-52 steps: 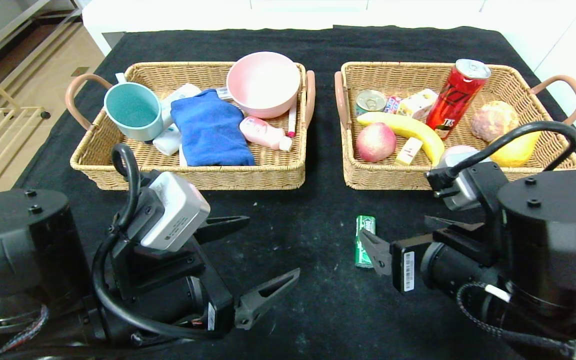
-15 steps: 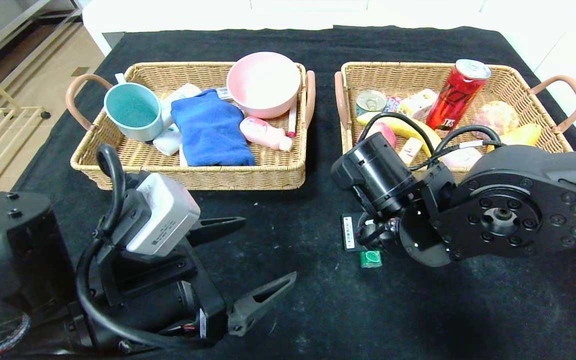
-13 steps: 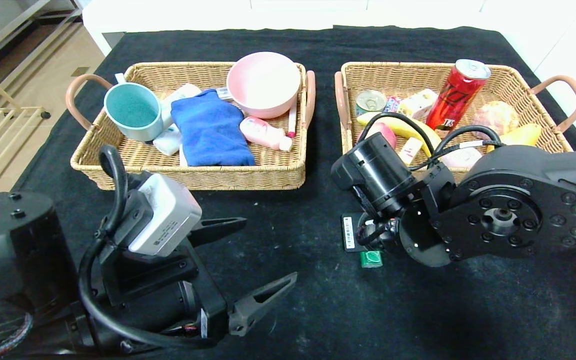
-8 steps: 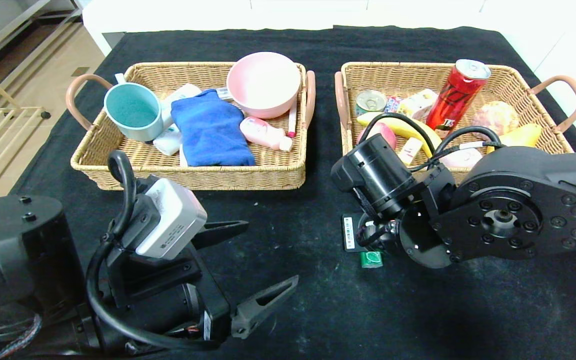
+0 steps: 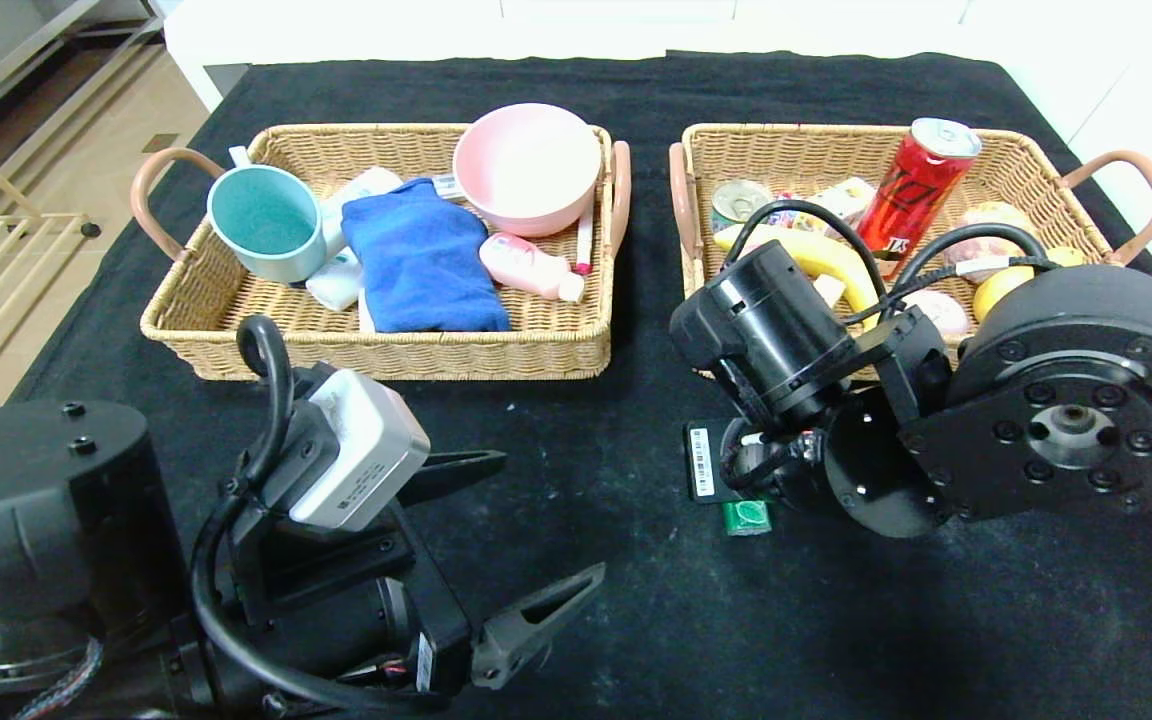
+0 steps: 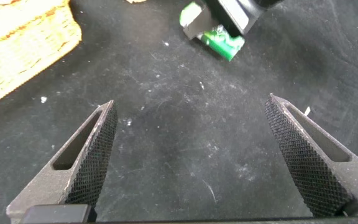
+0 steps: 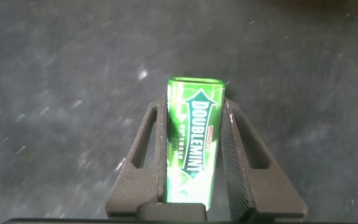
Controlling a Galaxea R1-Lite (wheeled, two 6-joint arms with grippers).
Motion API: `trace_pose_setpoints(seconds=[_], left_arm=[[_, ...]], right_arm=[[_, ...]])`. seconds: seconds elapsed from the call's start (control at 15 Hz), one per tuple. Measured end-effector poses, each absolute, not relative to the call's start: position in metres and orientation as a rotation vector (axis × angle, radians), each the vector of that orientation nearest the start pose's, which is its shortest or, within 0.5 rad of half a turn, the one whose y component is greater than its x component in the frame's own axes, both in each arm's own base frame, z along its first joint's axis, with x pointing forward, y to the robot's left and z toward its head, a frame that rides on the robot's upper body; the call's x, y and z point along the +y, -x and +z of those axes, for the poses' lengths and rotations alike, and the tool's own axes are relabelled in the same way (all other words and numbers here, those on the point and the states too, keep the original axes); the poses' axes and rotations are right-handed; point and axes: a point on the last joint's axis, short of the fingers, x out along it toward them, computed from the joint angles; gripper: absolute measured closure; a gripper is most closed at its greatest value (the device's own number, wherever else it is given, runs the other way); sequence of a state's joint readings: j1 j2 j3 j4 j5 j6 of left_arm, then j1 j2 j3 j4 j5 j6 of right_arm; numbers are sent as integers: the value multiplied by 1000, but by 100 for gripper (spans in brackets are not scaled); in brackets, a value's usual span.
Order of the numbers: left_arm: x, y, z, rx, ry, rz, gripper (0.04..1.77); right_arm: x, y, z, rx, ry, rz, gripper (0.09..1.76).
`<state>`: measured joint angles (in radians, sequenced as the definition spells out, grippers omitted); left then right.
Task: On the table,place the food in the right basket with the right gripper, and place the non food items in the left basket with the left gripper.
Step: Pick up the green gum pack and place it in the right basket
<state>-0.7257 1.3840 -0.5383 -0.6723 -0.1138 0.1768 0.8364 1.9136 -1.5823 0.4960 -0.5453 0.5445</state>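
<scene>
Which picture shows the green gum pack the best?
The right wrist view: the gum pack fills the middle, label readable, squeezed between the right gripper fingers. The head view shows only its green end under the arm. The left wrist view shows a small far-off piece.

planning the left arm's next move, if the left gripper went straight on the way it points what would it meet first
Probably bare black tablecloth first; farther along sits the green Doublemint gum pack, held in the right gripper. Depth is unclear, so the left gripper might reach them.
</scene>
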Motion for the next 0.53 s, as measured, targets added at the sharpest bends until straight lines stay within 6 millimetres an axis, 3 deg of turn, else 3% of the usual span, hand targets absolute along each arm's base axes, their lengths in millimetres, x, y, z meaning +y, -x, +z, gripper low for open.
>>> trace_pose_setpoints(seconds=[0.27,0.53], left_arm=[[-148,-160,196,98,-221,-856,9],[-148,-161,195,99,-229,-858,9]], right_arm=[[252,-242,247,624,11,124,126],[247,-249,274,506,1,154,126]])
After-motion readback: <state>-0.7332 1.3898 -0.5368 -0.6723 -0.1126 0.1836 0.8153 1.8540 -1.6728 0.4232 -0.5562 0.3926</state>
